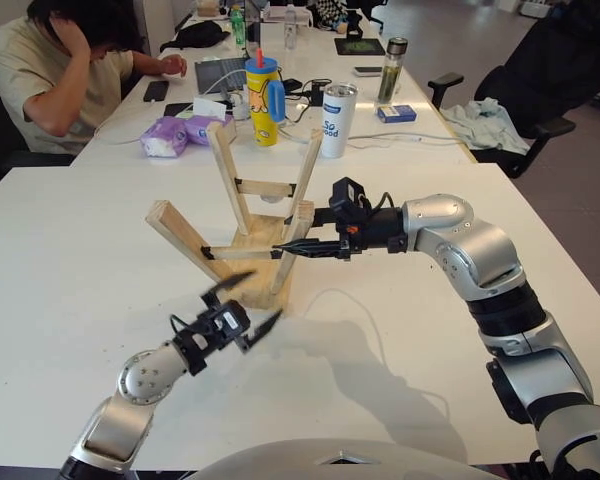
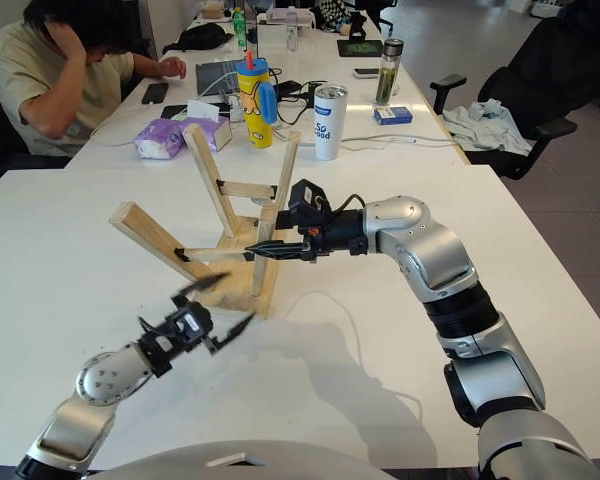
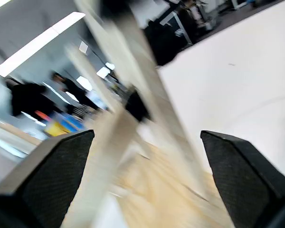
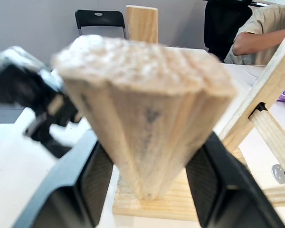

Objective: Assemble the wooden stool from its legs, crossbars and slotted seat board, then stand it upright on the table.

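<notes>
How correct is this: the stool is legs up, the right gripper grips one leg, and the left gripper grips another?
Only the left gripper is wrong: the left eye view shows it open, gripping nothing. The stool is legs up, and the right gripper grips one leg.

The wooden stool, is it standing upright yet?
Not upright: its seat board sits on the table, legs sticking up and sideways; the right gripper holds one.
</notes>
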